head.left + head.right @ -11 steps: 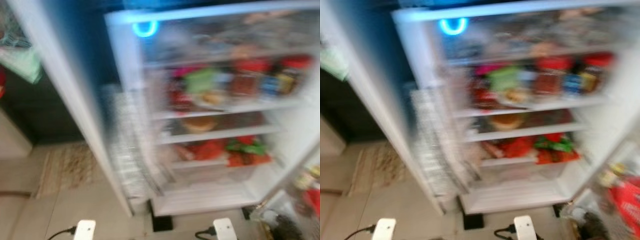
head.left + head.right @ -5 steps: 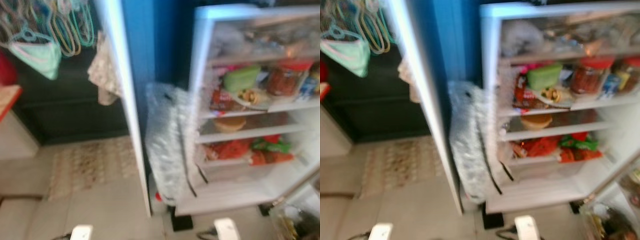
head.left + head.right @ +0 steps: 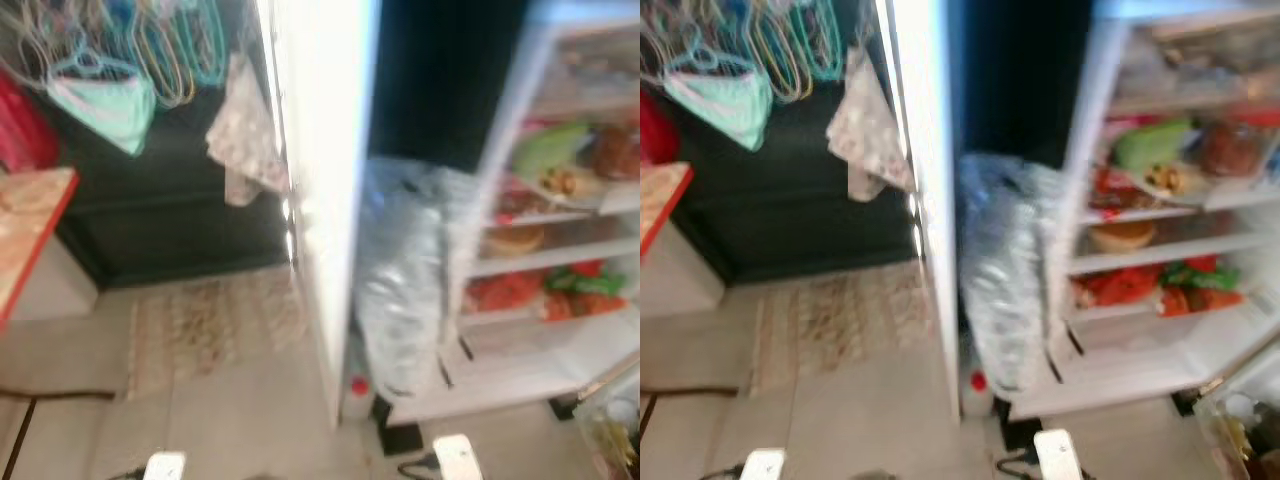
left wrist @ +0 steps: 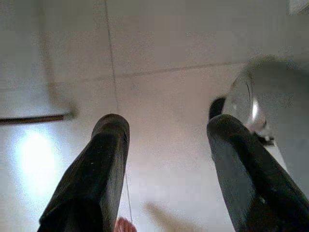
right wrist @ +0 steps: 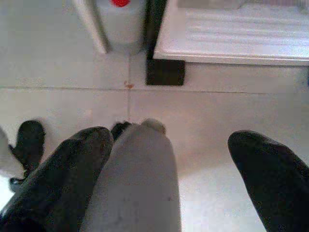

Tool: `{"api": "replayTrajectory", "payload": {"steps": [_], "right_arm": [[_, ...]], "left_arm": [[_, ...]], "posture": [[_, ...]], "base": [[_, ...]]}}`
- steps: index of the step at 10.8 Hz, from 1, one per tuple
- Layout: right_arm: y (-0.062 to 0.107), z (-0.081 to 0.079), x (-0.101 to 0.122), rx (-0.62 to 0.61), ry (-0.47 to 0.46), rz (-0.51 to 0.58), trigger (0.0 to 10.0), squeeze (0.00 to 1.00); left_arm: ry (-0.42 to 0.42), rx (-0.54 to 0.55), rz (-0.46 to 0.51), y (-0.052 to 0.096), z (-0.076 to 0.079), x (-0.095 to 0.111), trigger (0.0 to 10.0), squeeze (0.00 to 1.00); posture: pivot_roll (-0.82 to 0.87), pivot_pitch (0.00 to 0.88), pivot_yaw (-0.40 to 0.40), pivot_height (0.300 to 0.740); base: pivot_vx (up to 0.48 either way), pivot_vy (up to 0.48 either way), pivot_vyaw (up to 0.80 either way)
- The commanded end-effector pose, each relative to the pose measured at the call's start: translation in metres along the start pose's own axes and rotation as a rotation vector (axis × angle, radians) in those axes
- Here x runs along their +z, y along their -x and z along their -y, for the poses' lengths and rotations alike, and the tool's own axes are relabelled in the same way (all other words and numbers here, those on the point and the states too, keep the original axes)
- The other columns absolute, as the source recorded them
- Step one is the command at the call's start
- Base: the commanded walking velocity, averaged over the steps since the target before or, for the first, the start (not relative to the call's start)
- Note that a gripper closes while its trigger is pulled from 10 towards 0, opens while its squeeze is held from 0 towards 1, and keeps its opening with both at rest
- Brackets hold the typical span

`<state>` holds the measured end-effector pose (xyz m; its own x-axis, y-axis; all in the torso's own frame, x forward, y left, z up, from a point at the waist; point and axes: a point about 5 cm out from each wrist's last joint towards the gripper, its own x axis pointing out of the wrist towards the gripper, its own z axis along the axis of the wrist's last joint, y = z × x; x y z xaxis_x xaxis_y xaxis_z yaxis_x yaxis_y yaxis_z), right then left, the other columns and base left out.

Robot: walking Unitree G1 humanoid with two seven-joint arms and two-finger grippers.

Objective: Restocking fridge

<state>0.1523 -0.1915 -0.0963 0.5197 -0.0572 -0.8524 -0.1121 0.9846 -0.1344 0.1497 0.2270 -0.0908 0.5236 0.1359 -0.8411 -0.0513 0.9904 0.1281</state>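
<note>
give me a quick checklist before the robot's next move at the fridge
1. Fridge open, shelves in sight: ok.
2. Left tool open, holding nothing, hanging over floor tiles: ok.
3. Right tool open, holding nothing: ok, but no item in hand to restock.
4. Fridge squarely ahead: not ok, it sits at the right edge, white door in the middle.
5. Plastic bag beside the shelves, in the way or not: cannot tell.
6. Head views sharp: not ok, blurred.

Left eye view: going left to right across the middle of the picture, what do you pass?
Mint-green cloth on a hanger → patterned hanging cloth → white door, edge-on → crinkled clear plastic bag → open fridge shelves with food.
</note>
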Motion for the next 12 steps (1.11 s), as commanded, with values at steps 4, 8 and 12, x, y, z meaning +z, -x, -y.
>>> {"api": "replayTrajectory", "payload": {"steps": [4, 8, 12], "right_arm": [[0.001, 0.001, -0.009, -0.084, -0.4, -0.043, 10.0, 0.0], [0.001, 0.01, -0.005, -0.121, -0.423, -0.01, 10.0, 0.0], [0.0, 0.011, 0.005, -0.112, -0.404, 0.04, 10.0, 0.0]], "left_arm": [[0.001, -0.018, -0.007, -0.001, 0.007, 0.0, 10.0, 0.0], [0.004, -0.025, -0.004, -0.001, 0.007, 0.0, 10.0, 0.0], [0.009, -0.033, -0.002, -0.001, 0.009, 0.0, 10.0, 0.0]], "posture": [[0.03, 0.052, 0.053, 0.67], [0.03, 0.052, 0.064, 0.67], [0.03, 0.047, 0.062, 0.729]], "base": [[0.0, 0.0, 0.0], [0.0, 0.0, 0.0], [0.0, 0.0, 0.0]]}}
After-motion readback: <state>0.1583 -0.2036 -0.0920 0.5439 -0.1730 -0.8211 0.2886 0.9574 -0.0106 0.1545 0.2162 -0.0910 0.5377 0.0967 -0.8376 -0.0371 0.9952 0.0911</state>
